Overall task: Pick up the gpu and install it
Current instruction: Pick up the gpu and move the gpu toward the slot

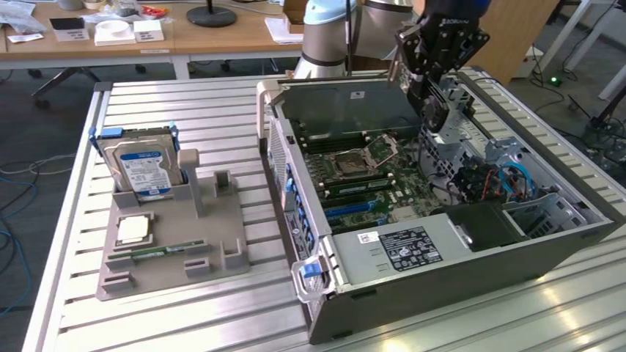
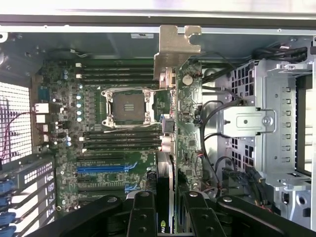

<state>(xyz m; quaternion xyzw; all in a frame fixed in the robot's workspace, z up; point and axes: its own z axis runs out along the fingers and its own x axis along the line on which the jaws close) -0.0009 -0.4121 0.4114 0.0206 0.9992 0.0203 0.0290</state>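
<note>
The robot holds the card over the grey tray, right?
No. The gripper holds the card over the open computer, not the grey tray. The wrist view shows the motherboard beneath the card.

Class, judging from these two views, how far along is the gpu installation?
Done: pick-up; the gripper clamps the gpu. In hand: it hangs edge-on over the open case. Left: seating; it is not yet in any slot of the motherboard.
</note>
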